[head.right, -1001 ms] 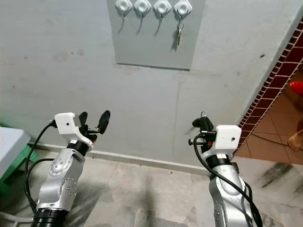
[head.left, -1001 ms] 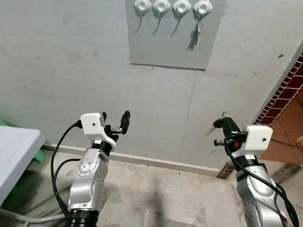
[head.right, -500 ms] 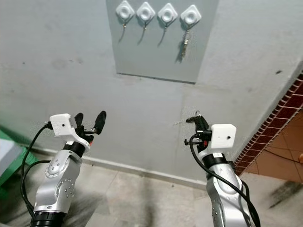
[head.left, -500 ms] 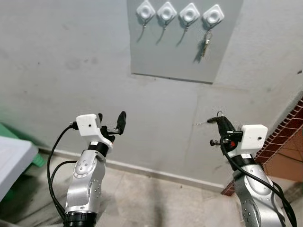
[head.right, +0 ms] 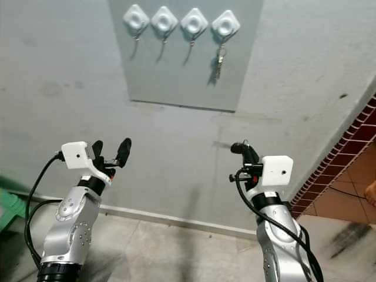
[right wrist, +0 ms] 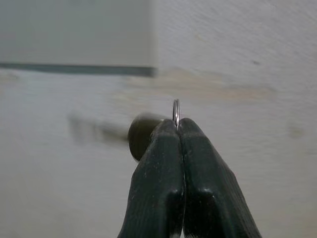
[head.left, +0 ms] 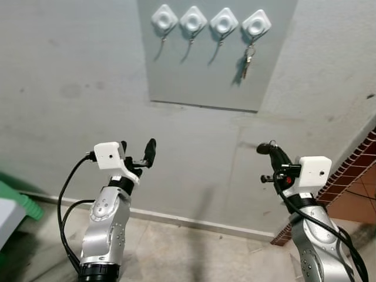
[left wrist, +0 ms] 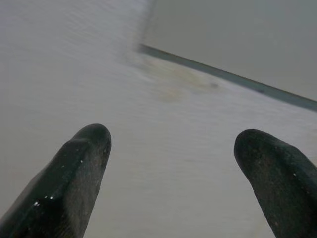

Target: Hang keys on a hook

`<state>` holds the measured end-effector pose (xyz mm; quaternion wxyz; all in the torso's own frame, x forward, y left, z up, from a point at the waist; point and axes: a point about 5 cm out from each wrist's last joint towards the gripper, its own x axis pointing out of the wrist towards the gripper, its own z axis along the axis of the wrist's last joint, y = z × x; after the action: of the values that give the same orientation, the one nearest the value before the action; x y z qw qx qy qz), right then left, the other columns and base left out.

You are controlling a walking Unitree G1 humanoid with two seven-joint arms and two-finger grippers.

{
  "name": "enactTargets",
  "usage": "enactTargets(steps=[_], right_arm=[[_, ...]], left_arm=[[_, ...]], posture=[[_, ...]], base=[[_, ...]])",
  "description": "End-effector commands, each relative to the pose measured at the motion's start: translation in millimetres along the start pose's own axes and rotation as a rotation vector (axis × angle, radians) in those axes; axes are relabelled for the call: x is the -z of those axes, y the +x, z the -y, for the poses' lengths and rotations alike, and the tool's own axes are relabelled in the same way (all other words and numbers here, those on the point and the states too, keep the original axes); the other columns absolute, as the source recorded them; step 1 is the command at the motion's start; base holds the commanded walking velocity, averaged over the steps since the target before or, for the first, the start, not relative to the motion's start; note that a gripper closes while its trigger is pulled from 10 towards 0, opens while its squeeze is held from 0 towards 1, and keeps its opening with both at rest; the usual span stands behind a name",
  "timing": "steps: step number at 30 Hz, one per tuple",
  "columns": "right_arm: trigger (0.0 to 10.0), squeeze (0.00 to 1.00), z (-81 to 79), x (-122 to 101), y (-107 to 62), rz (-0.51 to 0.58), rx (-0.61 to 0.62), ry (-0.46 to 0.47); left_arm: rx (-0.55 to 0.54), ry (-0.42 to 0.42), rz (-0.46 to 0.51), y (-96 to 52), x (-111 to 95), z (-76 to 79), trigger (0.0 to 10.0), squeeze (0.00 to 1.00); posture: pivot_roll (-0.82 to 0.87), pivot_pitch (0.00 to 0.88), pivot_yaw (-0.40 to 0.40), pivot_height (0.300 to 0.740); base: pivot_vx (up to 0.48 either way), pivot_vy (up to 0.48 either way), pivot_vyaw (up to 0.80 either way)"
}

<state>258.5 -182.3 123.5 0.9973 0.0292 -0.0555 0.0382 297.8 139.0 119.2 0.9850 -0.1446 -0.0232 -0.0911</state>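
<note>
Grey plaster wall [head.left: 70, 70] fills the head camera's left eye view, with a smoother grey panel [head.left: 200, 76] mounted high on it. Four white hooks [head.left: 211, 22] sit in a row along the panel's top, and a set of hung keys [head.left: 247, 60] dangles from the rightmost one. Lower down, the left end effector [head.left: 136, 154] is raised toward the wall, its two black fingers apart and holding nothing. The right end effector [head.left: 270, 151] is raised too, below and slightly right of the panel, its fingers pressed together on a key ring [head.left: 272, 143] that pokes up from the tips. A skirting strip [head.left: 194, 221] runs along the foot of the wall above the tiled floor [head.left: 194, 258], red brick tiling [head.left: 352, 182] borders the wall on the right, and something green [head.left: 17, 200] shows at the far left.

From the left wrist view, the two fingertips [left wrist: 81, 168] stand wide apart against bare wall, with the panel's lower edge [left wrist: 223, 77] beyond them.

From the right wrist view, the fingers [right wrist: 163, 183] are clamped shut on the thin metal ring [right wrist: 175, 113], which stands upright just above the tips; a dark rounded shape [right wrist: 141, 134] sits behind them, too blurred to tell. The panel's corner lies beyond.
</note>
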Motion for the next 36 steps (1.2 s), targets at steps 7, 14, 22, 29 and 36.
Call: enactTargets(steps=[7,14,22,29,36], right_arm=[[10.0,0.00,-0.6,-6,3.6,0.024,-0.005,0.000],[10.0,0.00,-0.7,-9,6.4,0.032,-0.017,-0.012],[10.0,0.00,-4.8,-19,14.7,0.072,-0.052,-0.021],[10.0,0.00,-12.5,-38,30.8,0.135,-0.102,-0.018],[10.0,0.00,-18.9,-60,49.2,0.211,-0.142,-0.019]], left_arm=[[0.004,0.049,0.008,0.5,-3,1.6,10.0,0.00],[0.060,0.078,0.027,2.1,-9,5.9,10.0,0.00],[0.152,0.131,0.048,5.4,-17,16.9,10.0,0.00],[0.250,0.155,0.076,13.1,-27,33.0,10.0,0.00],[0.315,0.177,0.096,16.9,-34,46.4,10.0,0.00]], posture=[[-0.09,0.067,0.007,0.740],[-0.09,0.060,0.007,0.740],[-0.09,0.060,0.008,0.740],[-0.08,0.070,0.006,0.740],[-0.08,0.077,0.002,0.740]], base=[[0.081,0.000,0.00],[0.000,0.000,0.00],[0.000,0.000,0.00],[0.000,0.000,0.00],[0.000,0.000,0.00]])
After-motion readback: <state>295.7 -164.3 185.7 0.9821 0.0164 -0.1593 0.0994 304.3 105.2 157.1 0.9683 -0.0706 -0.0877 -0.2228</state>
